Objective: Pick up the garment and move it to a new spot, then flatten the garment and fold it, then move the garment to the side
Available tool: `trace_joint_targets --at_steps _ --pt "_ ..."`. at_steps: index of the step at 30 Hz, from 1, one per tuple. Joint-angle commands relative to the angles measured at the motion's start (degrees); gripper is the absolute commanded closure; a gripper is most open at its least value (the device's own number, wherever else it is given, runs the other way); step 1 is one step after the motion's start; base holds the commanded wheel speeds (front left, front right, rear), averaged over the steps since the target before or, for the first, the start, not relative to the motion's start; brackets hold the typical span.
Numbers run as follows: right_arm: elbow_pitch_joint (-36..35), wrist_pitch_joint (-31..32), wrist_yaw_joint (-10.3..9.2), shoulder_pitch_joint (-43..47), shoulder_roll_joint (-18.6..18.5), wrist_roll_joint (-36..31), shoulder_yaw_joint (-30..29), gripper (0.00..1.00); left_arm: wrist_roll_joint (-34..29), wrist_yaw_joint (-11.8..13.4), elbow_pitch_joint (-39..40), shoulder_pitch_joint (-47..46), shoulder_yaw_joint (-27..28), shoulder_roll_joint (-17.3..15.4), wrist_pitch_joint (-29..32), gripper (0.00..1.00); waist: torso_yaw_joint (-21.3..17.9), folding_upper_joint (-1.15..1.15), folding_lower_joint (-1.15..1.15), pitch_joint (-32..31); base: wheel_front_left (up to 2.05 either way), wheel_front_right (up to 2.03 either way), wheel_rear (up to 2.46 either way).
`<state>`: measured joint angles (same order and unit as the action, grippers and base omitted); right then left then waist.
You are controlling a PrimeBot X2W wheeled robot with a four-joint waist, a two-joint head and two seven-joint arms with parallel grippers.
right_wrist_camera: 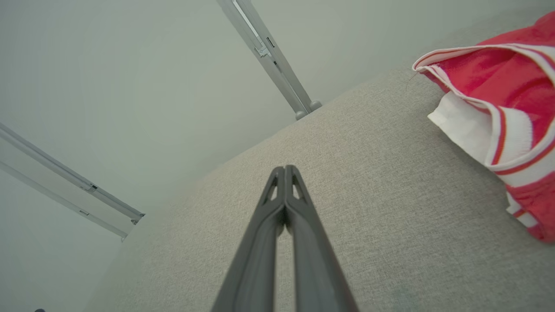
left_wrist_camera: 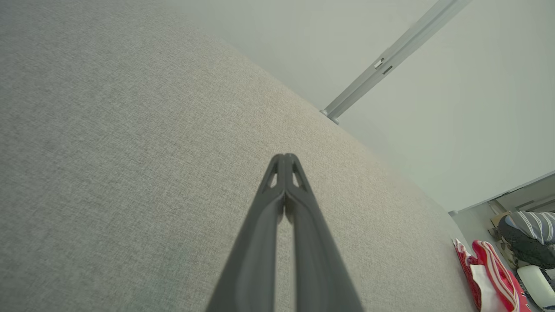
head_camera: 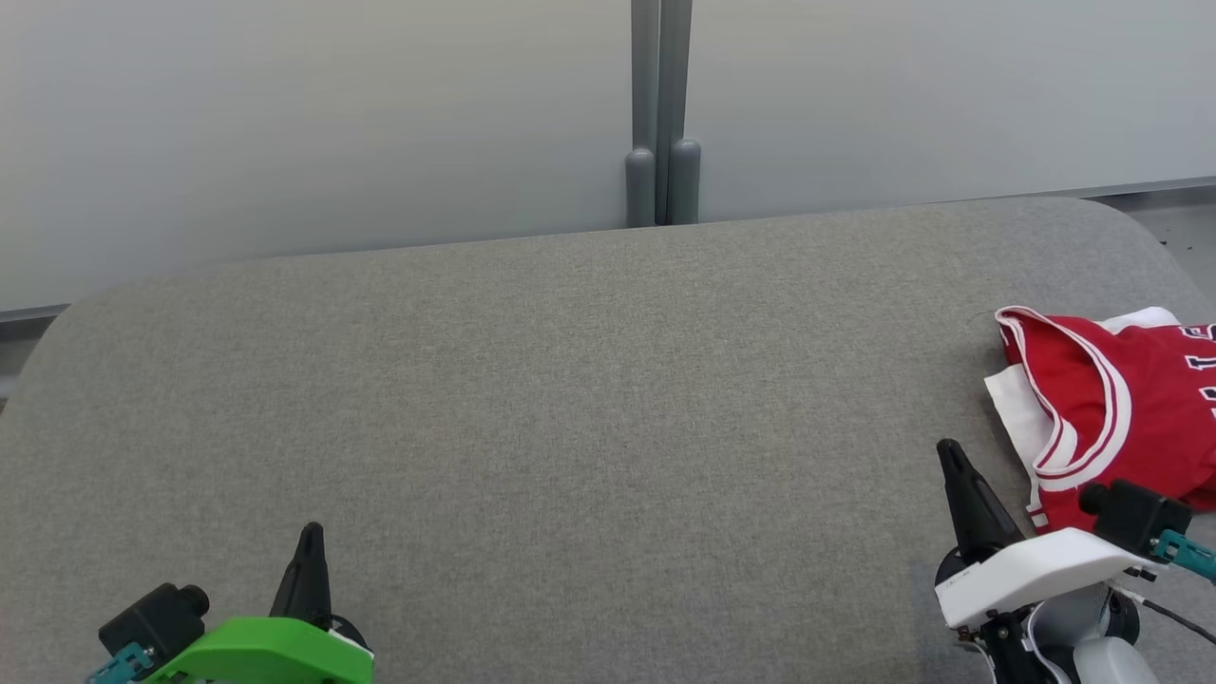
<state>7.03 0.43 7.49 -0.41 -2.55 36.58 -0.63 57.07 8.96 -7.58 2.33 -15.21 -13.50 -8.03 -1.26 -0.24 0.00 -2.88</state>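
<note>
Garment (head_camera: 1111, 399) lies compact, apparently folded, at the right edge of the tabletop (head_camera: 570, 380); left gripper (head_camera: 311, 532) and right gripper (head_camera: 948, 448) jaws pressed together, empty; task judged nearly complete.

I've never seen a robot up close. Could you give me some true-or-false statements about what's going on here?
1. The red and white garment lies near the right end of the grey surface. True.
2. The right gripper holds the garment. False: it is shut on nothing, just clear of the garment.
3. The left gripper is shut. True.
4. The left gripper is nearer the garment than the right one. False: the right gripper is nearer.
</note>
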Motion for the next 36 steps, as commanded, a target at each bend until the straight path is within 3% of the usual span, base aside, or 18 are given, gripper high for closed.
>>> trace_joint_targets --at_steps 1,36 --pt "-0.5 0.18 0.0 -1.86 -0.38 2.23 -0.24 1.0 1.3 -0.8 0.53 -1.85 1.17 -0.03 0.45 1.0 0.02 0.06 0.0 0.04 0.0 0.0 0.0" --pt "2.42 2.68 0.01 -3.35 -0.52 27.12 -2.0 1.0 17.7 -8.15 -1.11 -3.68 10.84 4.49 6.6 1.0 0.47 0.12 0.0 1.12 0.0 0.0 0.0"
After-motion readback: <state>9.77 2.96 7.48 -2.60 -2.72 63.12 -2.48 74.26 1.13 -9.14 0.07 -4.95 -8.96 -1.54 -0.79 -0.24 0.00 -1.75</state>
